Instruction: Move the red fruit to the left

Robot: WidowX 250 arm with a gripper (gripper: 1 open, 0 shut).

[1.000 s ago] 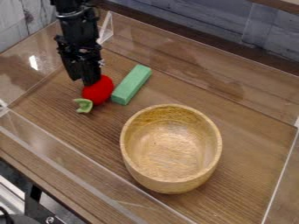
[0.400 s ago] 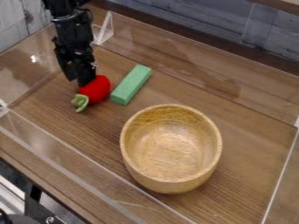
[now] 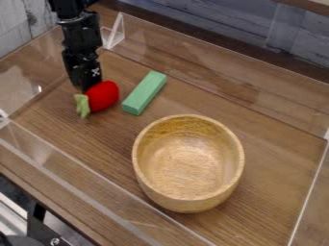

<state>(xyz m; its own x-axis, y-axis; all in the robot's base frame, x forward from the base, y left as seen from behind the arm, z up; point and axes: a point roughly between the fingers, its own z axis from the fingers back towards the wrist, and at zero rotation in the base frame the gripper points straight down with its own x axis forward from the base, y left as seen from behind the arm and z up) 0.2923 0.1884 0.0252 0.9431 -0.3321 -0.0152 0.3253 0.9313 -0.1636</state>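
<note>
Shift since earlier frame: red fruit [image 3: 100, 94] and gripper [image 3: 83, 79] both further left, away from green block [image 3: 145, 92].
Fingers: pointing down, just behind fruit; spread wide, holding nothing.
Location: fruit on desk [image 3: 77, 144], left of block, well apart from wooden bowl [image 3: 189, 160].
Progress: leftward move apparently underway or nearly done.
Appearance: bright red, rounded, green leafy end at left.

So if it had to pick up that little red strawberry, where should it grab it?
Probably around the red fruit's plump middle, coming straight down from above. It lies on its side, leafy end toward the left, with the green block close on its right, so pinching across its width looks safest.
</note>
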